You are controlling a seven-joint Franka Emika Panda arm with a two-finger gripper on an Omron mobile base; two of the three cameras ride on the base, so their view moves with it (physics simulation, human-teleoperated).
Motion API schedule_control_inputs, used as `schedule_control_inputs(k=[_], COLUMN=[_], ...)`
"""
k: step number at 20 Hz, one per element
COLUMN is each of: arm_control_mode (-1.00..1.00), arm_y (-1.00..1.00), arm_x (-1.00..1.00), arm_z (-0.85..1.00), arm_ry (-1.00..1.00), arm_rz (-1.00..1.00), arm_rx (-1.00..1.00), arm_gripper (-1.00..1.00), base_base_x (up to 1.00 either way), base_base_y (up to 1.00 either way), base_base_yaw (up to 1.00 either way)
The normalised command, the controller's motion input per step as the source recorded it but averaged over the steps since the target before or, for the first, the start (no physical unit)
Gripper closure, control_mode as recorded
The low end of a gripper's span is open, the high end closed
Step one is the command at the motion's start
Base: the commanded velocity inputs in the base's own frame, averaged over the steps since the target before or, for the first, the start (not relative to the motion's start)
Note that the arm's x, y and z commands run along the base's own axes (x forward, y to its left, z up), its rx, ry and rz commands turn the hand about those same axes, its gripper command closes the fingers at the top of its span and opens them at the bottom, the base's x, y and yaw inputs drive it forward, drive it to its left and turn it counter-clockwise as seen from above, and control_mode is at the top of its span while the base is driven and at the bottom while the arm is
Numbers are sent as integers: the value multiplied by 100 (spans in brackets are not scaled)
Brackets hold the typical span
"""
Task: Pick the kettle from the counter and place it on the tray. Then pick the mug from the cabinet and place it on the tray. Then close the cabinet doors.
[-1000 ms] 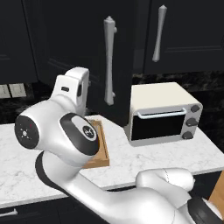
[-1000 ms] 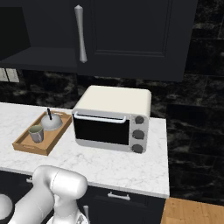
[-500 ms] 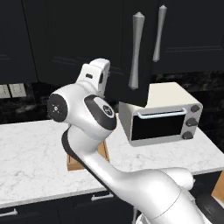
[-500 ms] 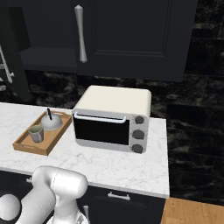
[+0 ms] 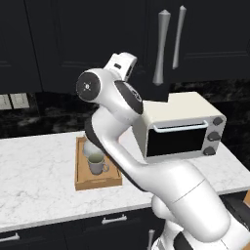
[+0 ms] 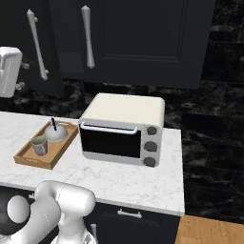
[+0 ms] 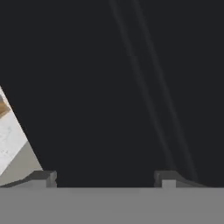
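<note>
The wooden tray [image 5: 80, 183] [image 6: 26, 159] lies on the white counter [image 5: 34, 190] [image 6: 124, 178]. On it stand the pale mug [image 5: 97, 165] [image 6: 39, 145] and, behind it, the silver kettle [image 6: 56, 133] [image 5: 89, 148], which my arm partly hides in the left base view. My gripper [image 5: 126, 64] [image 7: 107, 179] is raised against the left black cabinet door [image 5: 146, 78] [image 6: 50, 71]. Its fingers are open with nothing between them, and the hand view looks straight onto the black panel. That door hangs a little out from the right door [image 6: 143, 38]. Their silver bar handles [image 5: 161, 46] [image 5: 179, 36] stand close together.
A white toaster oven [image 5: 180, 127] [image 6: 121, 131] stands on the counter right of the tray. Dark drawers with silver handles [image 6: 129, 214] run under the worktop. Black tiled wall lies behind, and the counter ends at the right above a wooden floor [image 6: 209, 231].
The left cabinet door has swung in toward the right door. My hand has followed it to the right. The fingers have narrowed slightly.
</note>
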Motion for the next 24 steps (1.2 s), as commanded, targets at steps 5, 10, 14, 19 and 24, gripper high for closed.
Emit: schedule_control_inputs(k=[5,10,14,19,24], arm_control_mode=[-100,-100,-100,-100,-100], arm_y=[-60,-48,-36,-21,-4], arm_x=[75,43,38,50,63], arm_z=[0,-18,-30,-19,-6], arm_ry=[1,-4,-14,-12,-1], arm_rz=[11,16,15,12,6], arm_rx=[26,9,0,0,0], arm_gripper=[-100,-100,-100,-100,-100], base_base_x=[0,0,0,0,0], base_base_y=[0,0,0,0,0], base_base_yaw=[0,0,0,0,0])
